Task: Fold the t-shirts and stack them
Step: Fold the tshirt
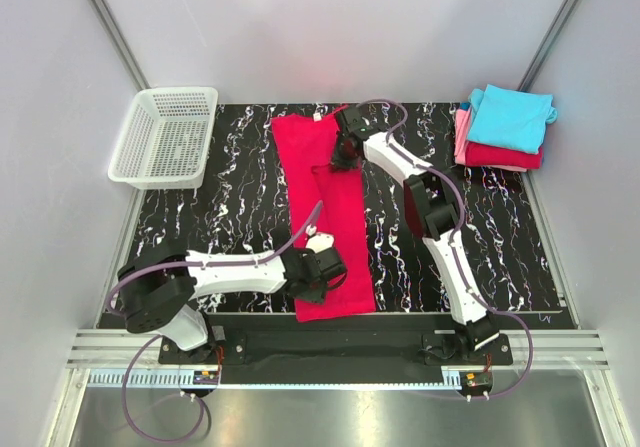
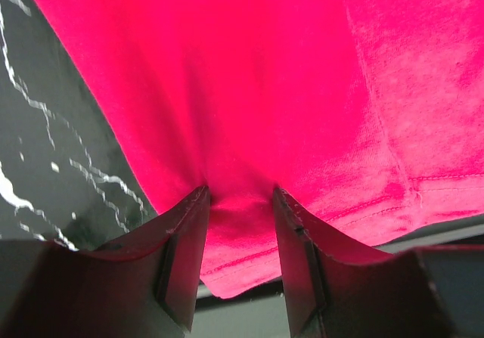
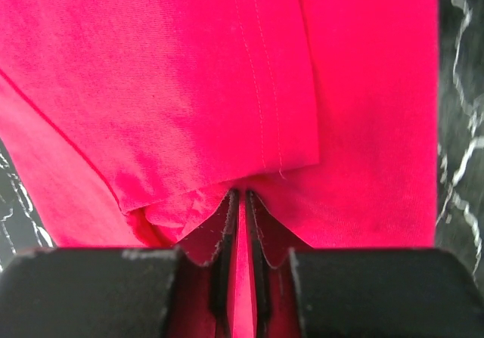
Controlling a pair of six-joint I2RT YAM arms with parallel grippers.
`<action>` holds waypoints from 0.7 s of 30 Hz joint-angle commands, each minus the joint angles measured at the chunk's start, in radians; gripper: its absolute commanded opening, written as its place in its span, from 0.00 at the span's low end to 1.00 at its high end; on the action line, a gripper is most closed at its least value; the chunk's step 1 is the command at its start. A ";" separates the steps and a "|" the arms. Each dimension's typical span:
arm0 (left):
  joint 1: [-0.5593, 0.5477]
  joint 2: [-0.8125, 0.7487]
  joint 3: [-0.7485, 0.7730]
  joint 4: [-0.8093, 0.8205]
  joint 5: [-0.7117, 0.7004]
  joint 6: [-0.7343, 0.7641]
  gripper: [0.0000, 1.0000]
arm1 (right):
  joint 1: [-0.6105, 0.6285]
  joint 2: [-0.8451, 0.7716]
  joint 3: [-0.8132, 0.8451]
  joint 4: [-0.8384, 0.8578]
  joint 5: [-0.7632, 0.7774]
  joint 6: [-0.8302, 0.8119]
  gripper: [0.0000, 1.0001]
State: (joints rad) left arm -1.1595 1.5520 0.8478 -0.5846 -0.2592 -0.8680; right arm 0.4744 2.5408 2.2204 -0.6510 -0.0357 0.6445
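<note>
Black marbled tabletop (image 1: 220, 217) carries the crimson shirt (image 1: 330, 202), a long strip at centre — left gripper (image 2: 240, 196) is part open over the cloth at its near hem, right gripper (image 3: 242, 196) pinches a thin fold farther back — folded tees (image 1: 505, 127) stacked far right.

Crimson t-shirt (image 1: 338, 222), long folded strip at centre; turquoise-pink-red folded stack (image 1: 505, 125) far right.

A spread t-shirt (image 1: 325, 217) lies lengthwise down the middle of the worktop (image 1: 230, 217), its near end at the front edge. The mesh basket (image 1: 157, 174) sits at the far left corner. A stack of folded t-shirts (image 1: 505, 127) sits at the far right corner, well apart from it.
</note>
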 commanded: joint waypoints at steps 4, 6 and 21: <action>-0.051 -0.044 -0.039 -0.156 0.032 -0.068 0.45 | 0.067 -0.082 -0.151 -0.010 0.203 0.061 0.15; -0.054 -0.062 -0.038 -0.172 0.015 -0.080 0.45 | 0.081 -0.100 -0.169 0.017 0.239 0.047 0.16; -0.052 -0.387 0.016 -0.207 -0.279 -0.198 0.50 | 0.092 -0.076 0.232 -0.055 0.290 -0.313 0.38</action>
State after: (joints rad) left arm -1.2095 1.2480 0.8314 -0.7792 -0.4061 -1.0073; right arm 0.5682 2.4577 2.3631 -0.6865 0.2184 0.4397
